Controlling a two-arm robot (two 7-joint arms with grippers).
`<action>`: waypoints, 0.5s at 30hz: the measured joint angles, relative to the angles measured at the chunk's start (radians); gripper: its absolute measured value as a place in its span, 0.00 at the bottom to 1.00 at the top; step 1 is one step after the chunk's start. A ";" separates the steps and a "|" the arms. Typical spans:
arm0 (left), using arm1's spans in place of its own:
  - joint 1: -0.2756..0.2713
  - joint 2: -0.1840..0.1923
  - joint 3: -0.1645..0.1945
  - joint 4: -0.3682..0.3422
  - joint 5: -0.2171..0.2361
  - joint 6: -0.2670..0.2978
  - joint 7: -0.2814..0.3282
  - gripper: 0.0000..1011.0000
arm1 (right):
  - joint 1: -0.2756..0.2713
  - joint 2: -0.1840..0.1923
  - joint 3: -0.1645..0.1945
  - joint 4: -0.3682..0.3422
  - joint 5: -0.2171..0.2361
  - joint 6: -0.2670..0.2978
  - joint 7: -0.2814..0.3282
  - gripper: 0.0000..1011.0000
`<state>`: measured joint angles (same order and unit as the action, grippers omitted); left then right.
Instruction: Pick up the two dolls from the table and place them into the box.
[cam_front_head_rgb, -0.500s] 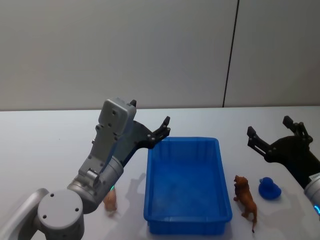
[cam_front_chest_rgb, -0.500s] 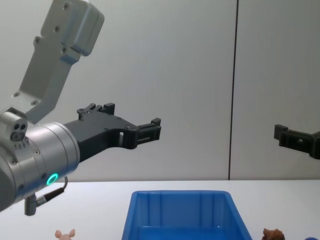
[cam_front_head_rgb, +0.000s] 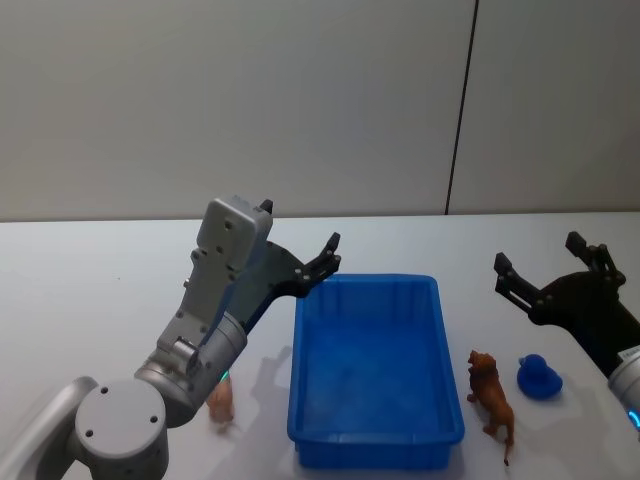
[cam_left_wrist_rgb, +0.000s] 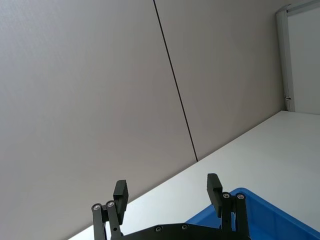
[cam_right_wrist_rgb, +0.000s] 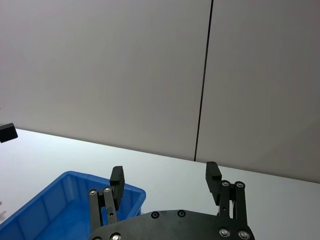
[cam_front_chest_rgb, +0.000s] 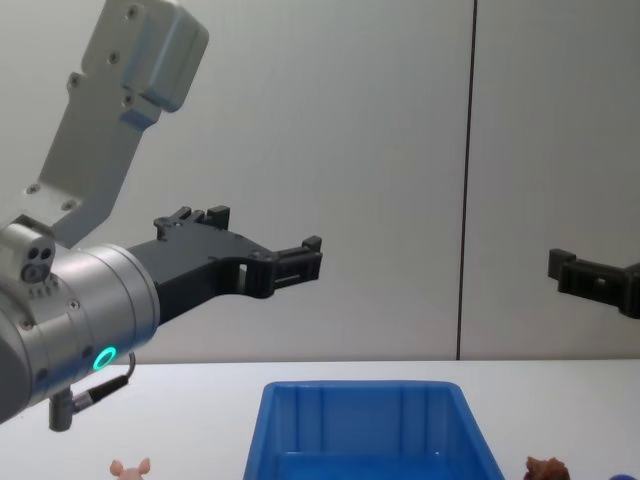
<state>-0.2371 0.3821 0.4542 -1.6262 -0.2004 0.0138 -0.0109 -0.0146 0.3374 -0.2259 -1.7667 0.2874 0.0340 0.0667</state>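
Head view: my left gripper (cam_front_head_rgb: 326, 260) hangs in the air, fingers spread wide and holding nothing, by the far left corner of the blue box (cam_front_head_rgb: 375, 452). My right gripper (cam_front_head_rgb: 538, 255) hangs just as wide and empty. The brown doll (cam_front_head_rgb: 492, 395) stands on the table (cam_front_head_rgb: 100, 290) nearer me than that gripper. The pale pink doll (cam_front_head_rgb: 220, 400) stands under my left arm.

Silver arm (cam_front_chest_rgb: 85, 300) bears green ring light (cam_front_chest_rgb: 103, 357), black left claw (cam_left_wrist_rgb: 167, 187).

Right gripper (cam_right_wrist_rgb: 165, 175), fingers spread wide with nothing between them, blue box (cam_right_wrist_rgb: 50, 205) beside one finger, white table (cam_right_wrist_rgb: 280, 197), grey wall (cam_right_wrist_rgb: 100, 65), dark seam (cam_right_wrist_rgb: 202, 80)
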 joint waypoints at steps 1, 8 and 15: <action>0.000 0.000 0.000 0.000 0.000 0.000 0.000 0.99 | 0.000 0.000 0.000 0.000 0.000 0.000 0.000 0.99; 0.000 0.000 0.000 0.000 0.000 0.000 0.000 0.99 | 0.001 0.000 0.001 0.003 0.001 0.001 0.002 0.99; 0.000 0.000 0.000 0.000 0.000 0.000 0.000 0.99 | 0.013 0.006 0.011 0.026 0.024 0.019 0.030 0.99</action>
<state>-0.2371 0.3821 0.4542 -1.6262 -0.2004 0.0139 -0.0110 -0.0013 0.3430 -0.2147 -1.7408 0.3118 0.0530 0.0963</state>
